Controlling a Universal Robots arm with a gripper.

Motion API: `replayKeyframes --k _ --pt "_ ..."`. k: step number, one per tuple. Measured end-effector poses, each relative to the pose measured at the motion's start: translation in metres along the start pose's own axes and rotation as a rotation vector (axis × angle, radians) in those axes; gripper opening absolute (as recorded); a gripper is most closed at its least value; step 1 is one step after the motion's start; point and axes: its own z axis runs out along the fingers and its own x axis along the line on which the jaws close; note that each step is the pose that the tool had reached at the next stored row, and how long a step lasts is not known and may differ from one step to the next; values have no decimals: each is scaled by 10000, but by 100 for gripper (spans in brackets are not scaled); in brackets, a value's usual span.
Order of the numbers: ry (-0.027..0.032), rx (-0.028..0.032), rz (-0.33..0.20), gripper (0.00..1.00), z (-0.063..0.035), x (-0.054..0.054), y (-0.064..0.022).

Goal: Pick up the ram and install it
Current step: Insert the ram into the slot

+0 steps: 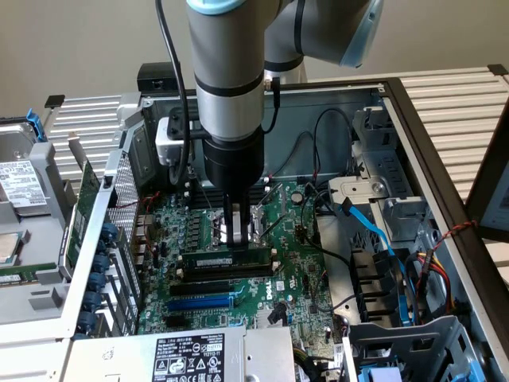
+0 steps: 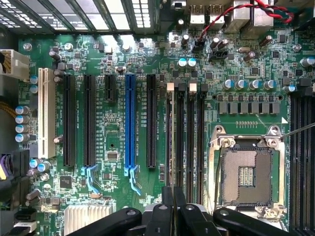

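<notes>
The ram [image 1: 227, 261] is a green stick with a white label. It stands upright on its edge in the row of black memory slots [image 2: 190, 137] on the motherboard, just in front of the CPU socket [image 2: 246, 174]. My gripper [image 1: 231, 239] comes straight down onto the stick's top edge near its middle. In the wrist view the gripper [image 2: 173, 209] has its two black fingers pressed close together over the thin edge of the ram [image 2: 170, 147], which runs away along a slot. The fingers [image 2: 166, 201] look shut on it.
The blue expansion slot [image 2: 130, 123] and black slots lie beside the memory slots. Case walls, a drive cage with blue cables [image 1: 382, 247] and a power supply [image 1: 191, 358] ring the board. A loose card bracket [image 1: 87, 215] leans at the exterior view's left.
</notes>
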Motion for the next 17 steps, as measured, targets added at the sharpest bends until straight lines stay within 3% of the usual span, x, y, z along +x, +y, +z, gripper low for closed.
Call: replayKeyframes --k 5,12,17 --pt "0 7 -14 13 0 1 -1" --pt "-3 65 -20 13 10 5 2" --pt "-3 66 -20 13 19 5 8"
